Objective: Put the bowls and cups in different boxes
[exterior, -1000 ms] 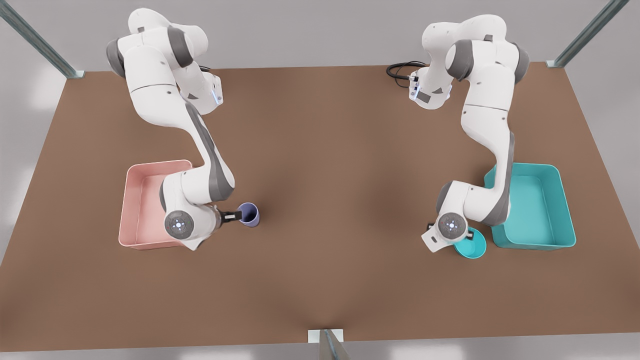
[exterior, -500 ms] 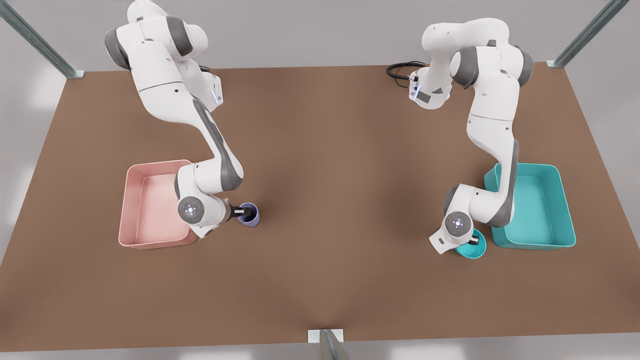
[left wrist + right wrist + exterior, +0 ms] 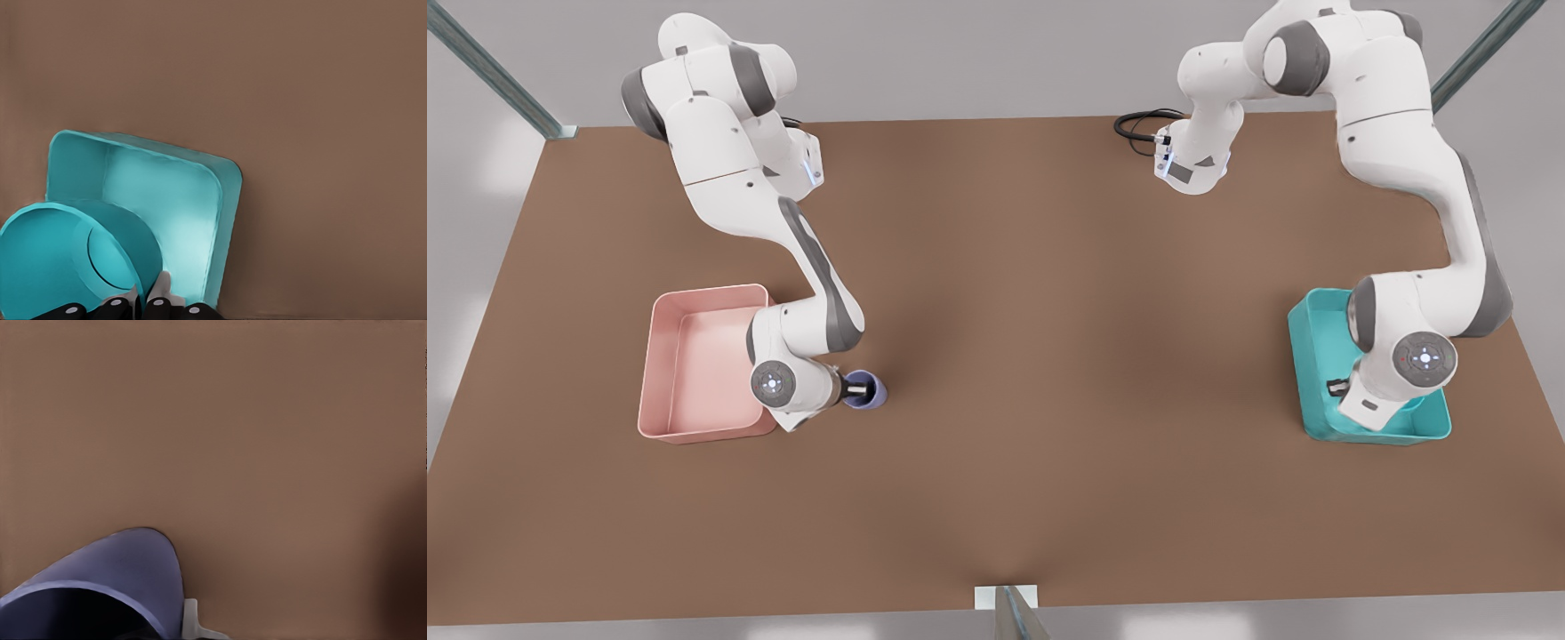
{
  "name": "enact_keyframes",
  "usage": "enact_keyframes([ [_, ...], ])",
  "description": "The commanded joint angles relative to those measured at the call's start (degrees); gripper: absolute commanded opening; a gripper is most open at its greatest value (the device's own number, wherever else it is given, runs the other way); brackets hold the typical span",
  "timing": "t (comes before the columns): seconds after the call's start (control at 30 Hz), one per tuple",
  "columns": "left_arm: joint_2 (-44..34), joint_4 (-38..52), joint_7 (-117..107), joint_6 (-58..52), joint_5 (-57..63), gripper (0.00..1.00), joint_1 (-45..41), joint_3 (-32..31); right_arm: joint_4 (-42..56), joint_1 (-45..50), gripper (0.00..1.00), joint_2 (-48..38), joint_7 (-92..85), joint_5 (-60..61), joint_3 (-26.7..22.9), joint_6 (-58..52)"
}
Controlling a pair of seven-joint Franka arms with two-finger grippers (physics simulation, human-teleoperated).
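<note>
Front view, entry: my left end effector (image 3: 1336, 388) clamped the teal bowl (image 3: 63, 257) above the teal box (image 3: 1316, 342); my right end effector (image 3: 860, 389) gripped the purple cup (image 3: 869, 392) on the worktop (image 3: 1049, 311), at the pink box's (image 3: 667, 356) three o'clock.

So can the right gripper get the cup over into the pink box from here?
Probably yes: the right gripper is shut on the cup's rim, and the pink box sits open just beside that arm, with bare table between them.

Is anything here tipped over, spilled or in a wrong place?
Nothing stands out. The left gripper holds the teal bowl tilted over the teal box; the right gripper grips the cup beside the pink box.
</note>
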Motion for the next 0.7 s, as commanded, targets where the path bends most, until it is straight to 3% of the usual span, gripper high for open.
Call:
enact_keyframes([
  [0.0, 0.64, -2.32, 0.53, -0.93, -2.07, 0.21, 2.56, 1.26, 0.47, -0.14, 0.21, -0.07, 1.68, -0.39, 0.0, 0.11],
  [0.1, 1.51, -9.98, 9.75, 10.77, -6.46, 0.21, 3.88, 6.45, 0.38, -1.11, 0.21, -5.95, -6.75, 1.1, -0.09, -5.68],
  [0.17, 3.98, -12.62, 10.81, 19.65, -6.46, 0.21, 5.64, 6.62, 0.29, -4.53, 0.21, -10.96, -18.87, 0.4, -0.44, -10.35],
  [0.3, 5.65, -12.79, 12.04, 20.97, -8.22, 0.21, 6.17, 6.62, 0.29, -15.69, 0.21, -17.12, -49.81, -10.75, -0.88, -12.37],
  [0.37, 5.91, -12.79, 11.95, 20.62, -11.73, 1.0, 6.08, 6.62, 1.0, -20.35, 0.21, -17.56, -56.06, -15.33, -1.58, -12.37],
  [0.43, 4.42, -12.53, 11.87, 18.69, -12.09, 1.0, 5.9, 6.71, 1.08, -22.02, 0.21, -17.03, -56.33, -17.7, -2.64, -11.49],
  [0.53, -7.53, -9.37, 7.92, -0.37, -14.73, 1.0, 1.34, 6.8, 1.08, -22.46, 0.21, -12.99, -55.71, -17.53, -3.08, -8.51],
  [0.57, -11.31, -6.3, 4.84, -8.27, -14.55, 1.0, -2.09, 5.05, 1.08, -22.46, 0.21, -10.71, -55.45, -17.0, -2.99, -7.28],
  [0.67, -17.99, 1.43, 4.66, -15.66, -15.51, 1.0, -4.82, -4.71, 1.08, -22.46, 0.21, -6.49, -55.1, -15.33, -2.9, -3.76],
])
